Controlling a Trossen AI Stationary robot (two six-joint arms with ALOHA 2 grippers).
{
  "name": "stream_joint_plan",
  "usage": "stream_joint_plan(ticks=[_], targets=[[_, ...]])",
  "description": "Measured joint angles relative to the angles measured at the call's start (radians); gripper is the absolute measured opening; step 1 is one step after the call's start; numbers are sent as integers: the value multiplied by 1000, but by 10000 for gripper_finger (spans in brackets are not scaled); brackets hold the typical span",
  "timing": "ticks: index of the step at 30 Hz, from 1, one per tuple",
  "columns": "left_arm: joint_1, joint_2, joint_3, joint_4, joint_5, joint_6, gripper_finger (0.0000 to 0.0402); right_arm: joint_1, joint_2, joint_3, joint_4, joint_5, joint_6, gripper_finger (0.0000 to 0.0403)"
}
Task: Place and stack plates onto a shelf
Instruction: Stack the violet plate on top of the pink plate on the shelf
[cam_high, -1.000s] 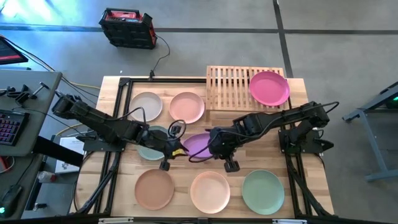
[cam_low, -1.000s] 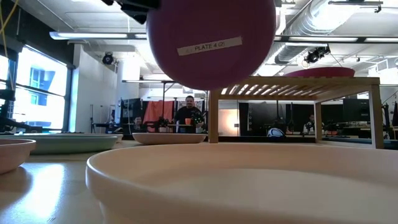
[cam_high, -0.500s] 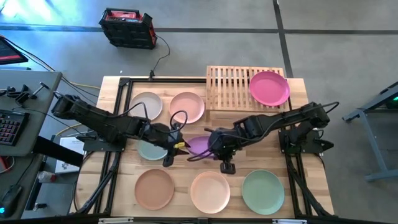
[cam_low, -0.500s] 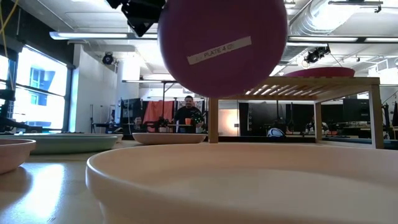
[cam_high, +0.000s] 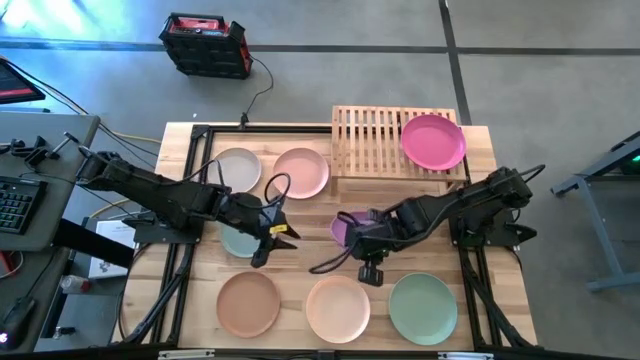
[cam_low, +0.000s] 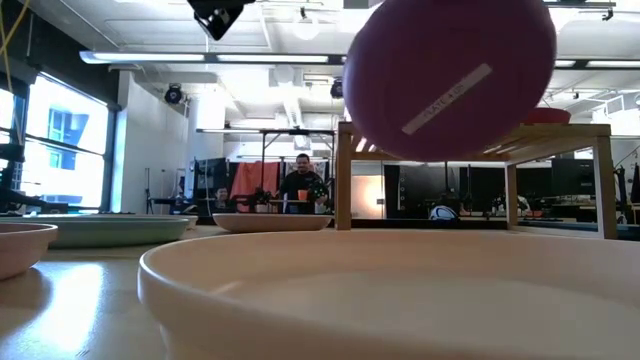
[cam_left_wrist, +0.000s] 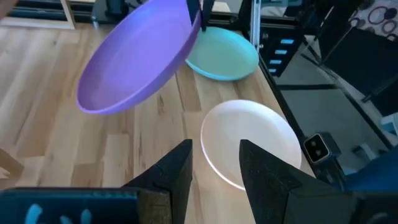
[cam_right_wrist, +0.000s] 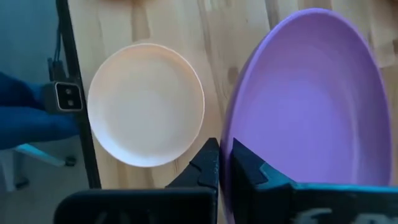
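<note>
The purple plate (cam_right_wrist: 305, 106) is judged to be light, rigid and matte, with a thin raised rim that offers the only practical hold; a pinch across the rim is judged adequate for the weight, though the plate hangs cantilevered from one edge and could pivot or slip if swung quickly. The right gripper (cam_high: 362, 236) is seen clamped on that rim, one finger on each face, as shown in the right wrist view, where the fingers close on the plate's near edge. The plate is carried clear of the tabletop (cam_high: 300, 240) and tilted steeply, its labelled underside turned toward the low camera (cam_low: 450, 75). In the high view it appears near the table's middle as a narrow purple sliver (cam_high: 345, 228) just beside the gripper, above the gap between the rows of plates. The shelf (cam_high: 370, 140) lies well apart, toward the far edge, with the magenta plate (cam_high: 433, 141) already resting on its right half; the left half is bare slats. The left gripper (cam_high: 272, 240) hovers beside the sage plate (cam_high: 240, 242), its fingers apart and holding nothing, as the left wrist view shows (cam_left_wrist: 214, 180). The cream plate (cam_high: 338, 308), tan plate (cam_high: 249, 304), green plate (cam_high: 423, 308), beige plate (cam_high: 236, 170) and pink plate (cam_high: 301, 172) lie flat on the tabletop. It is judged that the plate must be levelled before it is set down on the slats.
</note>
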Motion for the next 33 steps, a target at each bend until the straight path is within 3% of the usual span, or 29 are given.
stream_joint_plan(ticks=[5, 17, 33], targets=[[30, -27, 0, -35, -8, -1, 120, 11, 0, 40, -72, 82, 65, 1], [125, -50, 0, -75, -10, -16, 120, 25, 0, 284, -413, 358, 145, 0], [256, -50, 0, -76, -10, -16, 120, -183, -17, 182, -406, 546, -4, 0]])
